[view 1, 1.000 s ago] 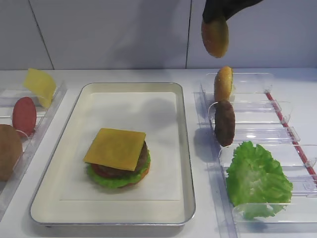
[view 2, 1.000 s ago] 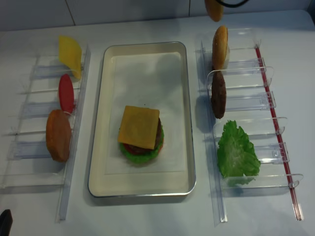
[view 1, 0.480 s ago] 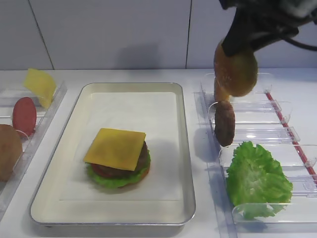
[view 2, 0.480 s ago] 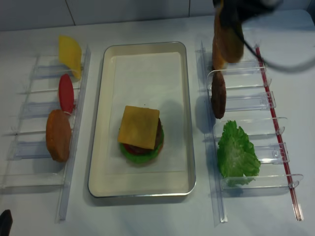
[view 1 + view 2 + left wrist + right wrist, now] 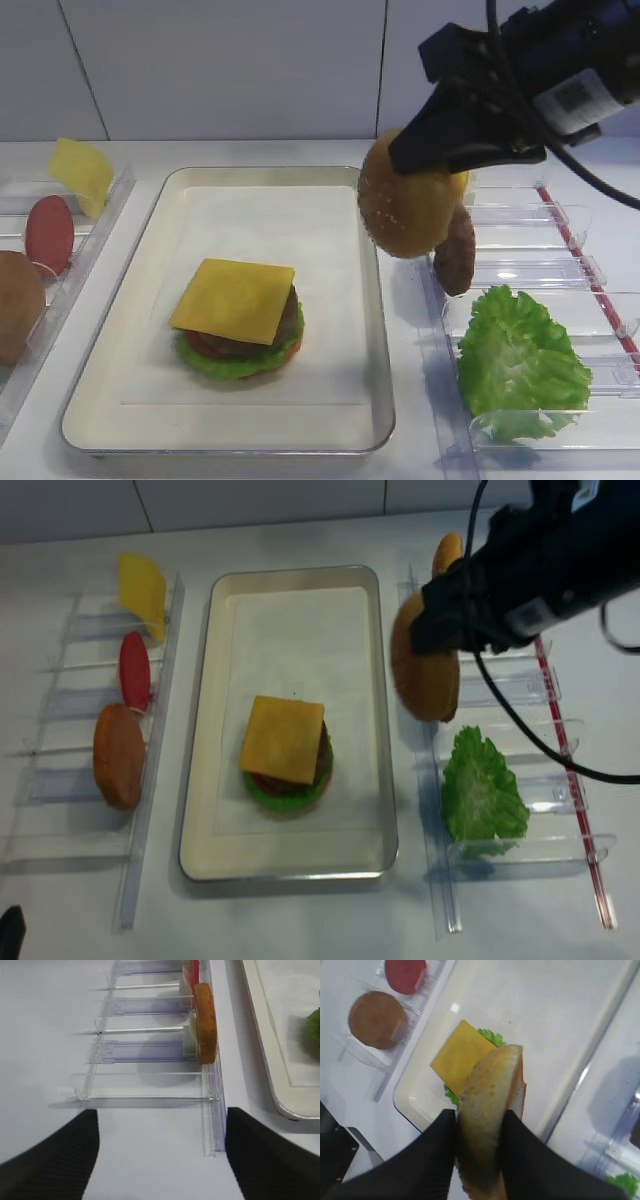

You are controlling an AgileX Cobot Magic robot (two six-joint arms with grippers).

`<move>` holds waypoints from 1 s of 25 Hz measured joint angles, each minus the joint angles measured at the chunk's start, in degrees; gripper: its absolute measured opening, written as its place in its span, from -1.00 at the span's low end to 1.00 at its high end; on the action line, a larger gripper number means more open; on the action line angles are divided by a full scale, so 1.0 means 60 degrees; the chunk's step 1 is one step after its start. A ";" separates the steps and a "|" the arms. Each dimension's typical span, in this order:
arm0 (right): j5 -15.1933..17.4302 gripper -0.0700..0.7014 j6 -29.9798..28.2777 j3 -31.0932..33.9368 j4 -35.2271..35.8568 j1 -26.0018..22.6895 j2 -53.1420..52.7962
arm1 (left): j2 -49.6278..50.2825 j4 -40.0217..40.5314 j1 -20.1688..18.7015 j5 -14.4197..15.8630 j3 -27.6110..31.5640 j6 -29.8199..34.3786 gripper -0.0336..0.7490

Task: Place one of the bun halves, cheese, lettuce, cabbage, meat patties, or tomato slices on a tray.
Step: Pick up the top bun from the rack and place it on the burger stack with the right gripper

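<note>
Above the right rim of the tray (image 5: 375, 330), the sesame-seeded bun half (image 5: 410, 205) hangs edge-up in the right gripper (image 5: 479, 1136), clear of any surface. Both black fingers (image 5: 437, 1142) are closed against its faces, one on the domed crust and one on the flat side, as the right wrist view shows.

Handling judgement: the bun looks light and fairly stiff, with a glossy crust that could slip if the pinch loosens. The present hold across its thickness, near one edge, appears sound, but the free part hangs unsupported and could swing. It must be turned flat, dome up, before release.

Left and nearer lies the stack (image 5: 238, 320) on the tray's paper liner: a lettuce leaf and a red slice under a dark patty, topped by a yellow cheese slice (image 5: 233, 299). That flat, smooth slice is the likely seat, and a bun dropped off-centre may slide.

Right of the tray, clear bins (image 5: 520, 270) hold a spare patty (image 5: 456, 250) and a lettuce leaf (image 5: 520, 360). On the far left, bins hold cheese, a tomato slice (image 5: 48, 233) and a seedless bun half (image 5: 18, 305).

The left gripper (image 5: 160, 1147) stands with its fingers apart, holding nothing, in front of the left bins.
</note>
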 joint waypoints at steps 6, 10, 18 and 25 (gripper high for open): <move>-0.0614 -0.20 -0.1349 0.0081 0.1909 0.0000 0.0310 | 0.0000 0.0000 0.0000 0.0000 0.0000 0.0000 0.39; -0.0346 -0.21 -0.2261 0.0081 0.3446 0.0000 0.1148 | 0.0000 0.0000 0.0000 0.0000 0.0000 0.0000 0.39; 0.1664 -0.21 -0.4705 0.0081 0.6966 0.0000 0.3413 | 0.0000 0.0000 0.0000 0.0000 0.0000 0.0000 0.39; 0.1838 -0.21 -0.5182 0.0081 0.7857 0.0089 0.4484 | 0.0000 0.0000 0.0000 0.0000 0.0000 0.0000 0.39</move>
